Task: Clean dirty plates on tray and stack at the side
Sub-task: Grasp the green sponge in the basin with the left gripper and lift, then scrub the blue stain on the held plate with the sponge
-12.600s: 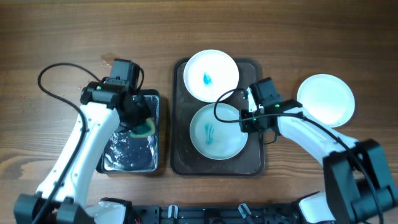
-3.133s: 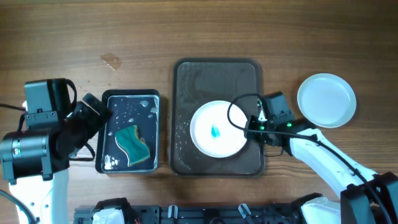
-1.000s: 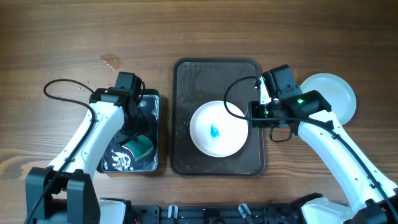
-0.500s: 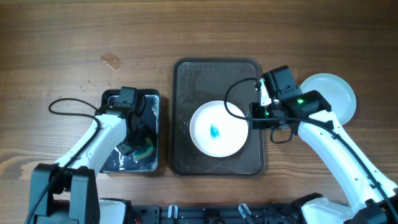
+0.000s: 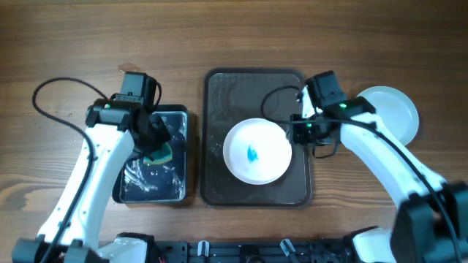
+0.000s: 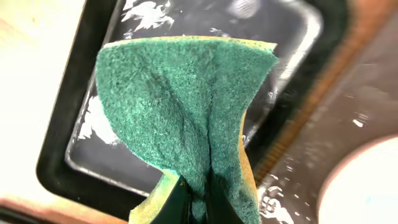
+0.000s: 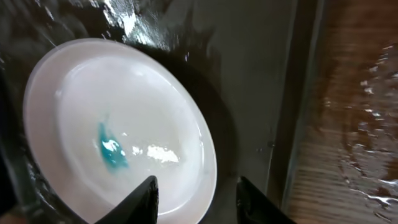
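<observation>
Pinching a folded green sponge (image 6: 180, 106): left gripper (image 6: 198, 198), fingers pressed tight on its lower edge, sponge held over the black container (image 6: 59, 168).

Right gripper (image 7: 199, 188): fingers (image 7: 147, 194) parted and gripping nothing, one over the smeared plate (image 7: 81, 124), the other over the brown tray (image 5: 219, 88) on which that plate lies.

Second white plate (image 5: 395, 117): on the table, right of the tray.

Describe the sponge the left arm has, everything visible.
The sponge has a dark teal-green, coarse scouring face over a yellow foam layer that shows along its edges. It looks soft. The left gripper is shut on its lower end, pinching it into a fold with a crease up the middle, so it fans out wider away from the fingers. It sits over the wet black container; it is lifted clear of the container floor.
</observation>
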`<state>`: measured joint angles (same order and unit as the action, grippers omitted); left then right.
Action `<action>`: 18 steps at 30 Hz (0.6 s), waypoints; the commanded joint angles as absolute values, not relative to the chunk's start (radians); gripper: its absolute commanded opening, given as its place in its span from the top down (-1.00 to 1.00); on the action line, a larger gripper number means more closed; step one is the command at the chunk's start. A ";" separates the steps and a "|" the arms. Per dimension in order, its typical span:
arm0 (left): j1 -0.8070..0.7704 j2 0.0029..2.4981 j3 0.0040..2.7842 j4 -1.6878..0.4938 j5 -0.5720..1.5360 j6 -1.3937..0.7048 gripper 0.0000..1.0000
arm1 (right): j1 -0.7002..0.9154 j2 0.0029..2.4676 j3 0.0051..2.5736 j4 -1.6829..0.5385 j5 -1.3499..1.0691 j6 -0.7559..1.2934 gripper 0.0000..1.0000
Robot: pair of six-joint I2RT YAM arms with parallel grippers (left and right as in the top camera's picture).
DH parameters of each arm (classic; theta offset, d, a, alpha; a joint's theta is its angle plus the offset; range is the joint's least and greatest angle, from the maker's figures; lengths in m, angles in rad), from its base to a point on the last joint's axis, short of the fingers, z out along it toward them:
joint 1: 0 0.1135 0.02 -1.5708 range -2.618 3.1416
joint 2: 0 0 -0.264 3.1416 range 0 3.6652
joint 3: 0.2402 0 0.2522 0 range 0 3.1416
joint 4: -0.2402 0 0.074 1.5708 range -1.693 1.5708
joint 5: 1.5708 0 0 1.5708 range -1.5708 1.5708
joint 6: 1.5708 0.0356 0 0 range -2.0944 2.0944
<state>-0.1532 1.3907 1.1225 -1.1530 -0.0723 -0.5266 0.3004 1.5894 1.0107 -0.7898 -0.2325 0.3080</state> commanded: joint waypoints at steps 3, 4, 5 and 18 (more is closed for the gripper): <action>-0.253 1.342 1.160 -1.134 -0.011 -0.452 0.92 | 0.300 1.777 1.021 -0.734 -0.280 0.236 0.12; -0.272 1.342 1.159 -1.126 -0.003 -0.457 0.92 | 0.300 1.808 1.018 -0.716 -0.283 0.238 0.15; -0.293 1.343 1.159 -1.113 0.012 -0.459 0.92 | 0.300 1.828 1.013 -0.704 -0.296 0.239 0.28; -0.527 1.610 1.137 -0.727 0.276 -0.724 0.92 | 0.300 1.849 0.985 -0.674 -0.276 0.320 0.91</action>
